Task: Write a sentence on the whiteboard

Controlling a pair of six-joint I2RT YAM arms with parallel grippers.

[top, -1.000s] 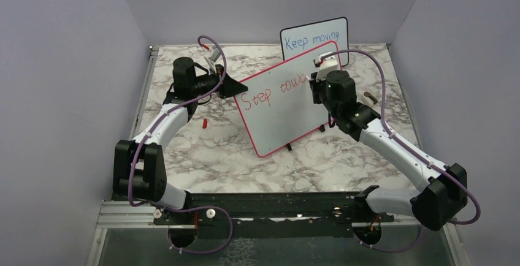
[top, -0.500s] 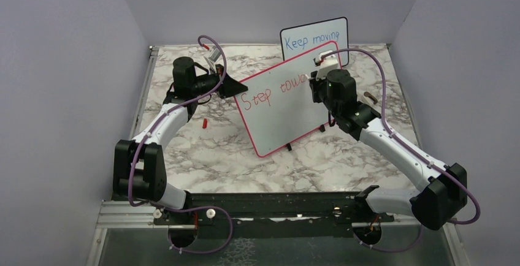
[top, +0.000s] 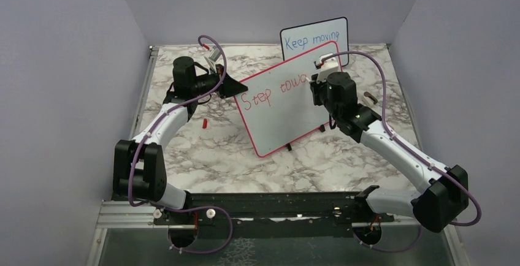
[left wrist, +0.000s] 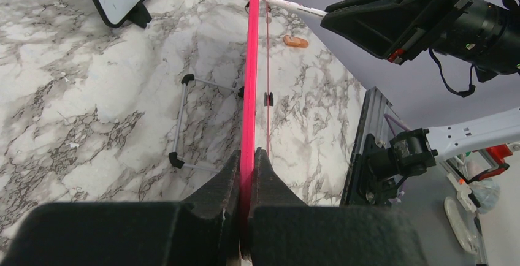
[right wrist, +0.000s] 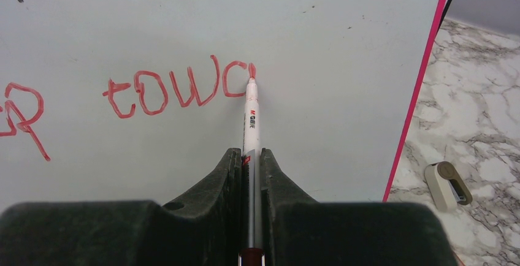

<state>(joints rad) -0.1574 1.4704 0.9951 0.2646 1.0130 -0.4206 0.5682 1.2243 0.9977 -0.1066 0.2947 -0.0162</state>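
Note:
The whiteboard (top: pixel 288 116), white with a red-pink frame, stands tilted mid-table. My left gripper (top: pixel 241 85) is shut on its left edge, and the left wrist view shows the pink frame (left wrist: pixel 250 64) pinched between the jaws of that gripper (left wrist: pixel 248 159). My right gripper (right wrist: pixel 251 155) is shut on a white marker (right wrist: pixel 251 116). The marker's red tip touches the board (right wrist: pixel 343 27) at the end of the red sentence (right wrist: pixel 178 88), which reads "Step towa" (top: pixel 273 91) with the last letter partly drawn. From above, the right gripper (top: pixel 314 85) is at the board's upper right.
A smaller black-framed board (top: pixel 314 38) with blue writing stands behind the whiteboard. A red cap (top: pixel 204 122) lies on the marble table left of the board. A small beige object (right wrist: pixel 447 185) lies on the table to the right. Wire feet (left wrist: pixel 184 119) prop the whiteboard from behind.
The right gripper has hardly moved along the board, and the marker has added no clear new letter after "tow". The left arm has stayed still.

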